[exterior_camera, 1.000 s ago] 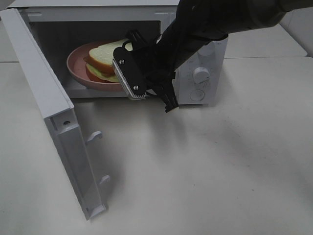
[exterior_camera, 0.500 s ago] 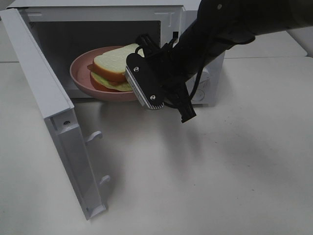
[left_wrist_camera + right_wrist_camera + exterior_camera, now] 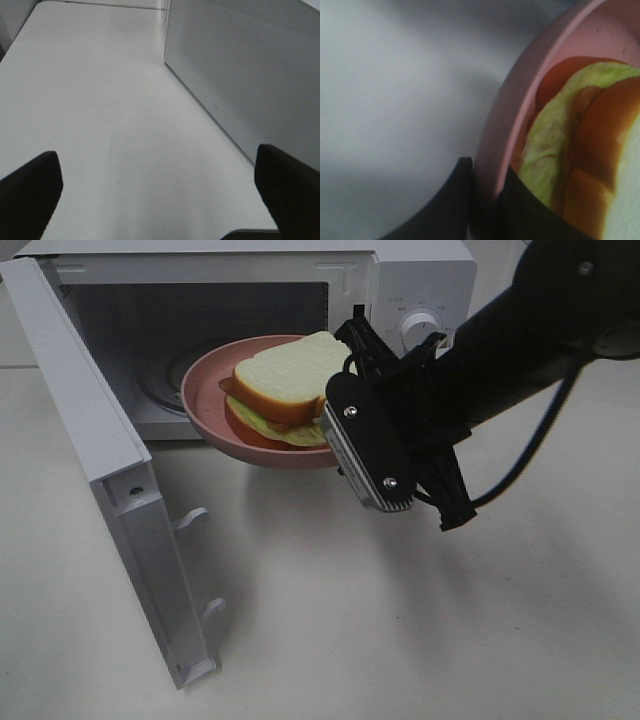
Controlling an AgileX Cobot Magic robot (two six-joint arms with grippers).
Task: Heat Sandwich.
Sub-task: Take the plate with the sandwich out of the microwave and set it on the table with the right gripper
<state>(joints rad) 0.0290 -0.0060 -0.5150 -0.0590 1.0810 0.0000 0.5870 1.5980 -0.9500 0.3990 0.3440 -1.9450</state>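
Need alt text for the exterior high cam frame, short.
The right gripper holds a pink plate by its rim, carrying a sandwich just in front of an open white microwave. The microwave door swings out at left, all on a pale table.

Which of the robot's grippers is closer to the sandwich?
The right. The right gripper pinches the pink plate's rim beside the sandwich; the left gripper hangs open outside the microwave.

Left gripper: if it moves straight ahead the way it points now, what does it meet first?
Probably nothing soon. The left gripper points along the bare table, with the microwave wall off to one side. Depth is unclear.
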